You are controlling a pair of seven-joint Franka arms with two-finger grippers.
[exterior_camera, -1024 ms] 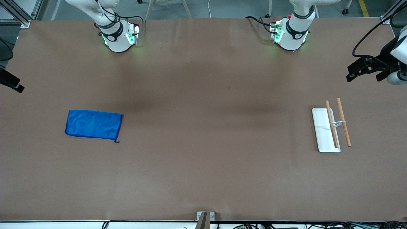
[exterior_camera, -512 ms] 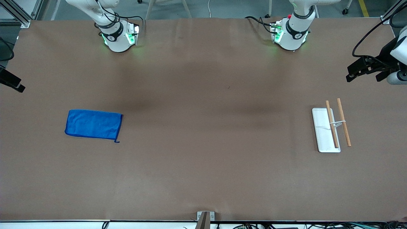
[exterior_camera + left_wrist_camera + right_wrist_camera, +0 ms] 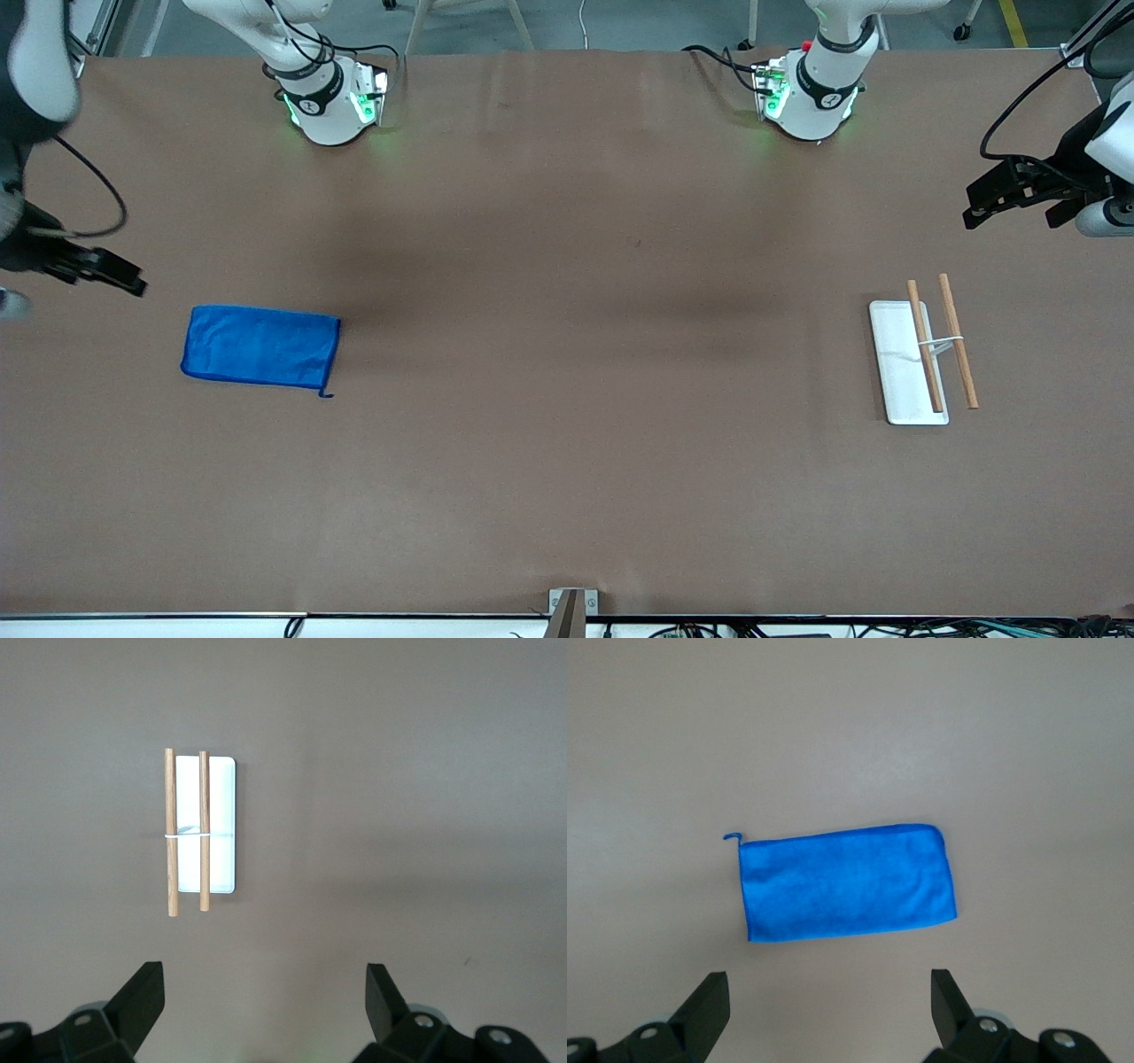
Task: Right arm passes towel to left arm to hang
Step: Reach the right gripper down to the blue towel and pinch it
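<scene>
Towel [image 3: 260,346] lies flat on the brown table [image 3: 567,461], toward the right arm's end, well apart from the rack. Bright blue, rectangular, small dark loop [image 3: 326,393] at the corner nearest the front camera on the rack-facing side. Nothing touches the towel.

Right gripper [image 3: 111,273] is in the air over the table edge just beside the towel, on the side away from the rack; fingers spread wide, nothing held. Right wrist view shows both fingertips [image 3: 709,1001] apart with the whole towel [image 3: 847,881] between and past them, loop [image 3: 732,837] visible at one corner.

Left gripper [image 3: 992,199] hangs over the left arm's end of the table, far from the towel, near the rack; jaws wide apart and empty.

Rack: white tray base [image 3: 897,354] with two wooden rods [image 3: 957,341] lying parallel, joined by a thin white crosspiece [image 3: 941,342]. Left wrist view shows the rods [image 3: 171,833] and tray [image 3: 221,824] ahead of its spread fingertips [image 3: 142,997].
</scene>
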